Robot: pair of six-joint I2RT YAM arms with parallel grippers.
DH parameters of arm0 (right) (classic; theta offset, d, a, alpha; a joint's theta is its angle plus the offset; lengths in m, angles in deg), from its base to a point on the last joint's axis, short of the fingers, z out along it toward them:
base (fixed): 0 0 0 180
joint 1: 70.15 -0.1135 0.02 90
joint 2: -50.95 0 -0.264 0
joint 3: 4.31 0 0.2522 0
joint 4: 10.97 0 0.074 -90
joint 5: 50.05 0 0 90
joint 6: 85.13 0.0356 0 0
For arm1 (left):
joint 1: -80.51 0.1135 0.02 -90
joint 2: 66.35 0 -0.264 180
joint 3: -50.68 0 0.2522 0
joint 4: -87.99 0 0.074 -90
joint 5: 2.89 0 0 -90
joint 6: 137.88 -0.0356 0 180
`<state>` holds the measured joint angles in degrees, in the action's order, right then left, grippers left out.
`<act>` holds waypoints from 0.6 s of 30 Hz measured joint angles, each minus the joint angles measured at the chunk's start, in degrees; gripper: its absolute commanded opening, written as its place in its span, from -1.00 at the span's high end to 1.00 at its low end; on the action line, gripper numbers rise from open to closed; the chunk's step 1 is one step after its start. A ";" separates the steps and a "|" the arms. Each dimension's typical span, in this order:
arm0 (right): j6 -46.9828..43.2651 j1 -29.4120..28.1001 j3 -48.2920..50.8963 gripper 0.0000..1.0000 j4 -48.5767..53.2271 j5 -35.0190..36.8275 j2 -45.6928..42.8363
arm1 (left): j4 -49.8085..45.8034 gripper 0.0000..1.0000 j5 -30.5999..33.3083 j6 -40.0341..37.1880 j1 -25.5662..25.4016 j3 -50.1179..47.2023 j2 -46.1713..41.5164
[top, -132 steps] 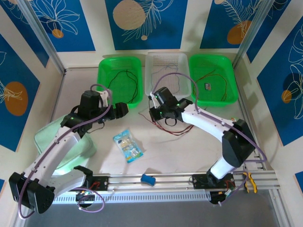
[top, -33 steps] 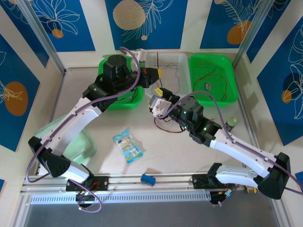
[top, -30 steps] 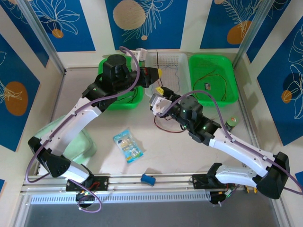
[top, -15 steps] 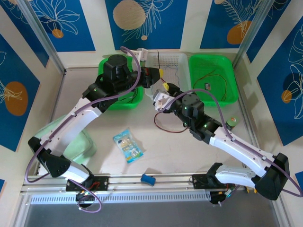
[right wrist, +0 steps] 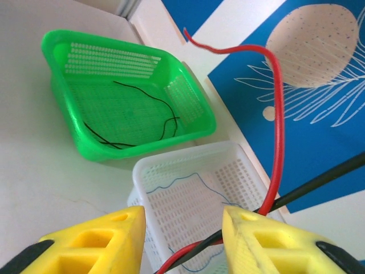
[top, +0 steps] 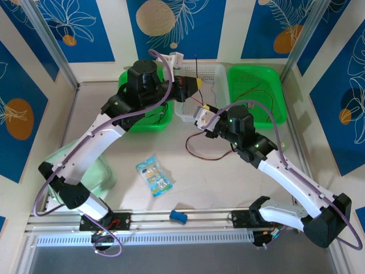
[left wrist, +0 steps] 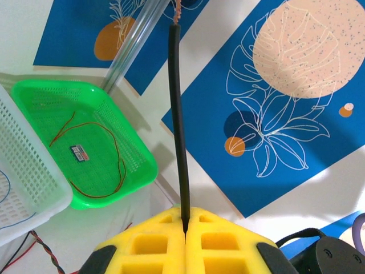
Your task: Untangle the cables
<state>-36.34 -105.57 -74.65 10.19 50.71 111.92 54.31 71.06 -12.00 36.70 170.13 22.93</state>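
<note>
Jaws first: the left gripper [left wrist: 185, 220] is clamped right down on the black cable [left wrist: 179, 125]. It's pinched between the yellow pads [left wrist: 154, 240] with a short end poking straight up, over the middle of the white basket [top: 219, 69]. The right gripper [right wrist: 182, 234] sits at that basket's near side with its jaws partly apart, gripping nothing. The red cable [right wrist: 278, 114] and the black one both cross the gap, close to one finger.

Looks to me like the pull-apart step: one arm anchors black while the other lines up on red. The next move probably needs the right jaws to close on red alone, then draw away from the left so the twist unwinds rather than tightens.

The cables are thin and floppy, red and black wound round each other below the grippers. The slack lies in a loop [top: 197, 154] on the table in front of the white basket. The left green basket [right wrist: 51, 74] holds a black wire [right wrist: 148, 100], the white one a thin blue wire [right wrist: 188, 178], and the right green basket [left wrist: 142, 171] a red wire [left wrist: 117, 160].
</note>
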 measured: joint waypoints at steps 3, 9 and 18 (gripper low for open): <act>2.03 0.98 0.00 0.23 0.42 -4.02 -1.29 | -0.74 1.00 0.04 0.00 -0.33 0.61 0.42; 5.31 1.07 0.09 0.32 -2.64 -7.13 -6.82 | -0.70 1.00 0.24 0.00 -0.59 1.22 0.59; -4.20 -6.67 0.50 0.10 -7.19 -2.32 -7.96 | -0.68 1.00 3.19 -0.44 -2.25 2.54 0.61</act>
<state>-40.54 -112.23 -74.14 3.00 48.40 103.97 53.63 74.25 -12.44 34.45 172.66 23.54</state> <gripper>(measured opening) 0.428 0.065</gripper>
